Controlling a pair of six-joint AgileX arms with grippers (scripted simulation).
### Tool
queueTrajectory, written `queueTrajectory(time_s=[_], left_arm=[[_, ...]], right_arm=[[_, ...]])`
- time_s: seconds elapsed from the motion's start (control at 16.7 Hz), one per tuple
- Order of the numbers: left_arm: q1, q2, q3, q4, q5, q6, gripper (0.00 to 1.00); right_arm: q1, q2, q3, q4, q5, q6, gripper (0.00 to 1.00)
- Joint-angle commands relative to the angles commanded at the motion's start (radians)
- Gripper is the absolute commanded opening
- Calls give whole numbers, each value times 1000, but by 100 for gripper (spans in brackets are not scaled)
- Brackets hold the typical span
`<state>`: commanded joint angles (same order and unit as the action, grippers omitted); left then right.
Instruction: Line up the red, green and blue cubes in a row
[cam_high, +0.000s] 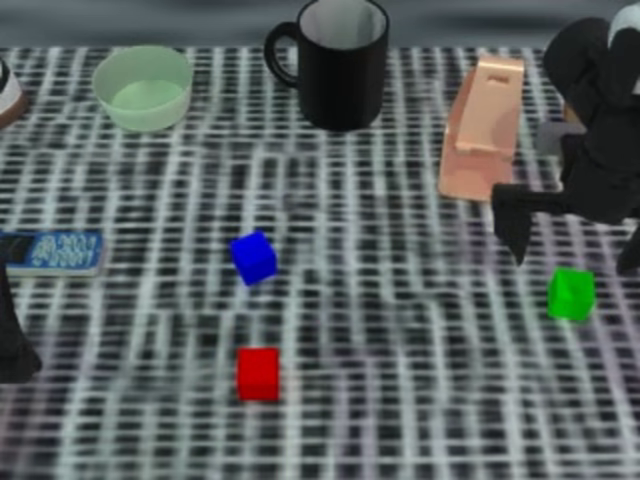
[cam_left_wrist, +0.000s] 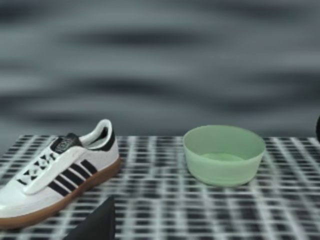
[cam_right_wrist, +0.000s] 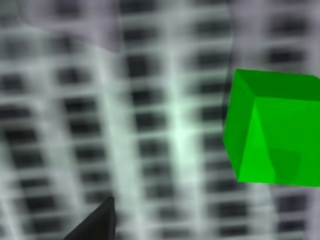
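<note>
The green cube lies at the right of the table, and it fills the right wrist view's edge as green cube. My right gripper hovers just behind and above it, open, its two dark fingers spread wider than the cube and holding nothing. One fingertip shows in the right wrist view. The blue cube sits left of centre, with the red cube in front of it. My left arm is parked at the left edge, its gripper open, one fingertip showing.
A black mug stands at the back centre, a pale green bowl back left, and a copper-pink stand back right near my right arm. A white shoe lies at the far left, and a flat blue-labelled box below it.
</note>
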<state>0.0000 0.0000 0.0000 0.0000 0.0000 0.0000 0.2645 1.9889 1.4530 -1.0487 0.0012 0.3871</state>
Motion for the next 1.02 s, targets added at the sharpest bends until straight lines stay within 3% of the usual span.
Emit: queueTrajectory(time_s=[0.48, 1.02], left_arm=[[0, 0, 0, 0, 0, 0, 100], [0, 0, 0, 0, 0, 0, 100]], right_arm=[[-32, -17, -40, 34, 0, 37, 100], [-33, 118, -194, 326, 1, 41, 100]])
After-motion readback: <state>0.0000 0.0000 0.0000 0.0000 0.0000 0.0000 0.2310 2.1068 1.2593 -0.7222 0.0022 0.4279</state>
